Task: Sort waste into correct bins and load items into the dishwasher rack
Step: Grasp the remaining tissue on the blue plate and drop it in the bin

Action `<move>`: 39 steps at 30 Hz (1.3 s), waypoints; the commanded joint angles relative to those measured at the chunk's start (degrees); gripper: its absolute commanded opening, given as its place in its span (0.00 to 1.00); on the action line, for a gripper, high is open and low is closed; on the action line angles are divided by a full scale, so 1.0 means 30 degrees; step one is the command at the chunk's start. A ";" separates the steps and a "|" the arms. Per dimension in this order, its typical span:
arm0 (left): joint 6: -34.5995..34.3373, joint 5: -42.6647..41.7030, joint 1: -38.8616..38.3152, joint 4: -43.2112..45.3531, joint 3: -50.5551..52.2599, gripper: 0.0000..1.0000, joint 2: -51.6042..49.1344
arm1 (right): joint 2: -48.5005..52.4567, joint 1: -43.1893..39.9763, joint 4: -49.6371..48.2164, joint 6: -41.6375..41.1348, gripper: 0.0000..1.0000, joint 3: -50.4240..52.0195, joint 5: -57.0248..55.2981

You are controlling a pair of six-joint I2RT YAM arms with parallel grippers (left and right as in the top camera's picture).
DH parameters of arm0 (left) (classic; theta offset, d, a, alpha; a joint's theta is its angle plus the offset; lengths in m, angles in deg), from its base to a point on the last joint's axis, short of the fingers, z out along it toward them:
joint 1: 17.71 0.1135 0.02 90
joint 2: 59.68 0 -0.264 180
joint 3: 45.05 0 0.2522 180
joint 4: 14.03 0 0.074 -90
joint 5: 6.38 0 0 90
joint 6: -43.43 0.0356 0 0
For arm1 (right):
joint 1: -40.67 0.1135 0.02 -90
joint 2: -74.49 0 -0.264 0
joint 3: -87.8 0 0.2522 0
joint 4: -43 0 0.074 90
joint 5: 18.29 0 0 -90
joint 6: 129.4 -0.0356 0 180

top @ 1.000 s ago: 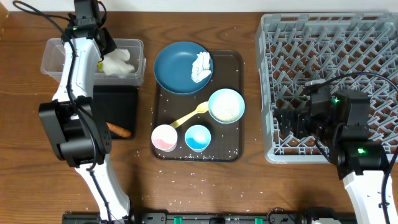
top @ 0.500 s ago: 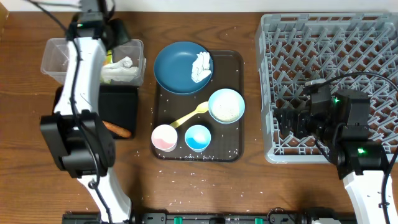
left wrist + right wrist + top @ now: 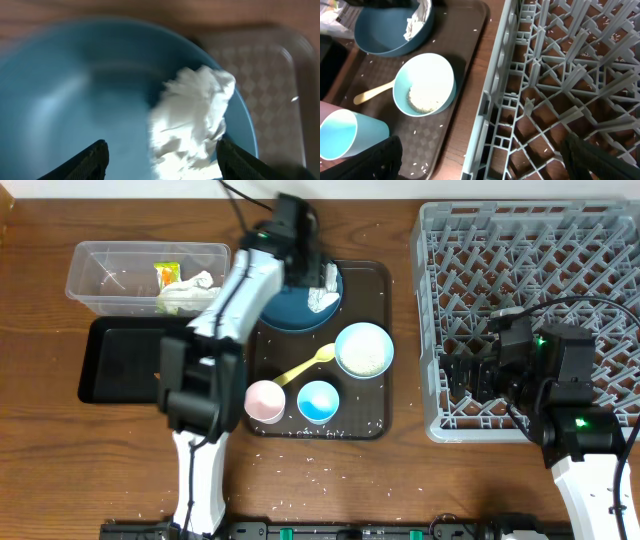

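Hovering over the dark blue bowl-plate (image 3: 75,100), left gripper (image 3: 161,150) holds its jaws wide above a crumpled white tissue (image 3: 192,115) at the plate's 3 o'clock; right gripper (image 3: 480,160), likewise agape, sits at the dishwasher rack's (image 3: 560,75) 8 o'clock.

My left wrist view is smeared; the tissue (image 3: 192,120) and blue plate (image 3: 75,100) look soft. Overhead light is even, bright.

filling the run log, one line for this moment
left gripper open over tissue in blue plate | right gripper open at rack edge

Blurry blue bowl-plate (image 3: 75,90) and tissue (image 3: 195,115), both cropped at the bottom edge.
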 commanded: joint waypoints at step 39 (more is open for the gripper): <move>-0.3577 0.1727 0.3082 -0.2477 -0.0204 0.06 0.4889 | 0.0058 0.0000 0.0306 -0.0197 0.99 -0.0262 0.0000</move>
